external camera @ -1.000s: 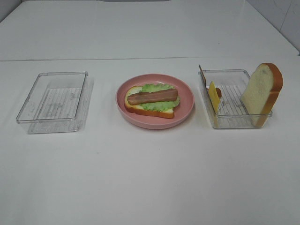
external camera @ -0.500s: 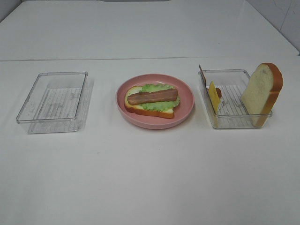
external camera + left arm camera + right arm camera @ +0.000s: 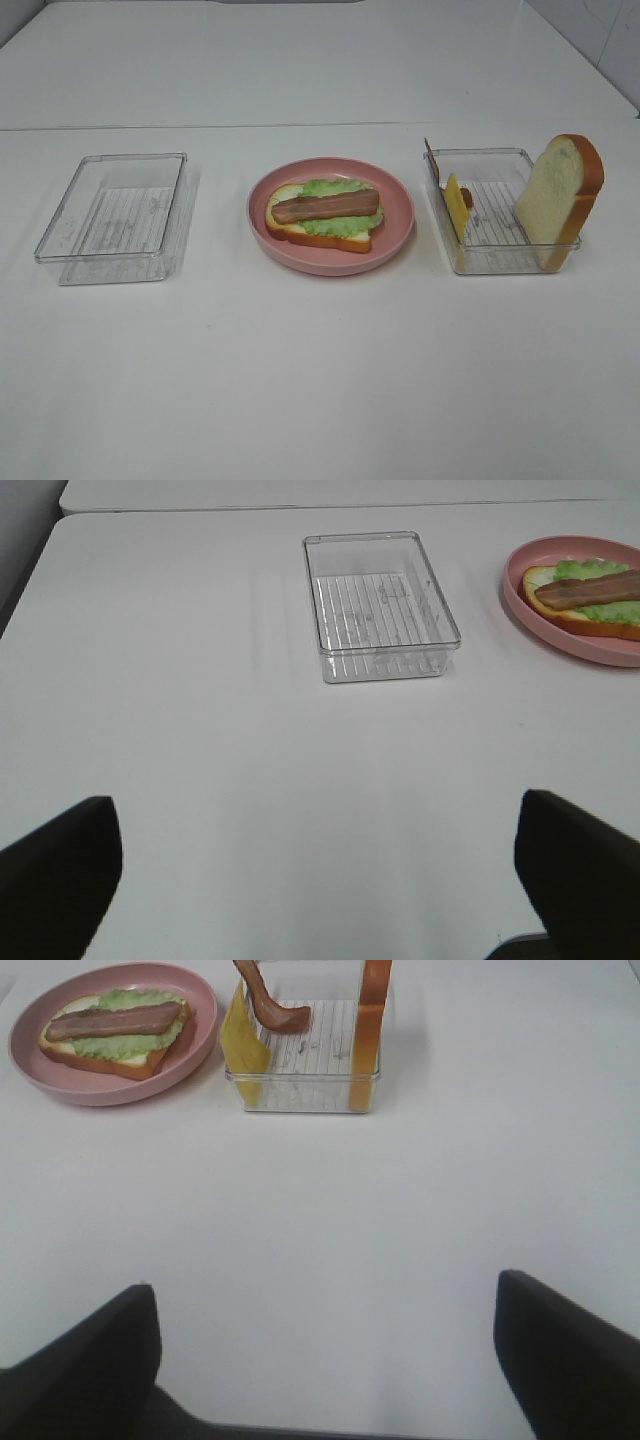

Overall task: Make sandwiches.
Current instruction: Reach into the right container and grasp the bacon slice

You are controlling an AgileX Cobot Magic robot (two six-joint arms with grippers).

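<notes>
From high, no shift since a second ago: half-built sandwich (image 3: 325, 214) of bread, lettuce and bacon on the pink plate (image 3: 399, 228), centre, between empty left tray (image 3: 110, 264) and right tray (image 3: 497, 263) with cheese slice (image 3: 456, 208) and standing bread slice (image 3: 556, 195), so a pause, cheese and top slice unplaced. Left wrist: left gripper (image 3: 320, 872) spread wide, empty. Right wrist: right gripper (image 3: 325, 1352) spread, empty, near of the right tray; no legible writing.
</notes>
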